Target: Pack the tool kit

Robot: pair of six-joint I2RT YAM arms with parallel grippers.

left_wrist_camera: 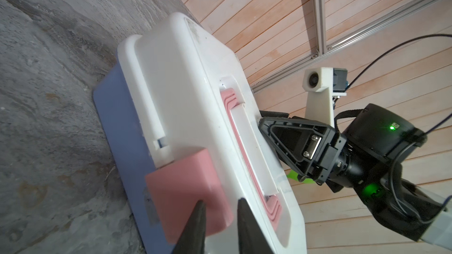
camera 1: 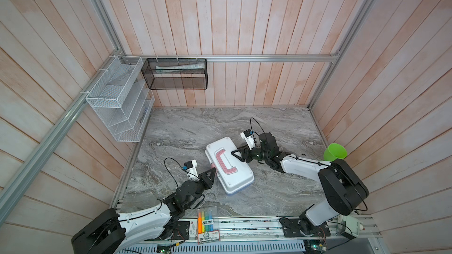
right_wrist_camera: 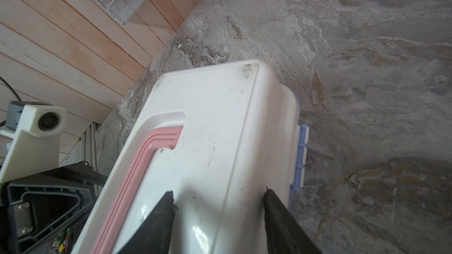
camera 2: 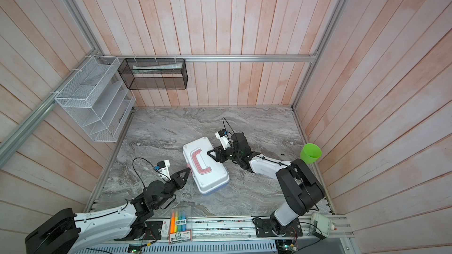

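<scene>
Both top views: grey marble table, pale plank walls, aluminium frame. A white wire rack and a black mesh basket hang at the far-left corner. There's a green cup by the right wall and a highlighter pack on the near rail. The tool kit case sits mid-table on a diagonal, closed, with its pink handle flat in the recess. The left arm comes in low from near-left, with the left gripper at the case's left long side. The right arm folds in from the right, with the right gripper on top beside the handle. Left wrist: left gripper jaws narrow, tips at the pink latch above the blue base; can't tell if they pinch it. Right wrist: right gripper jaws wide, nothing held. One tip is on the lid near the handle, the other at the hinge edge.
</scene>
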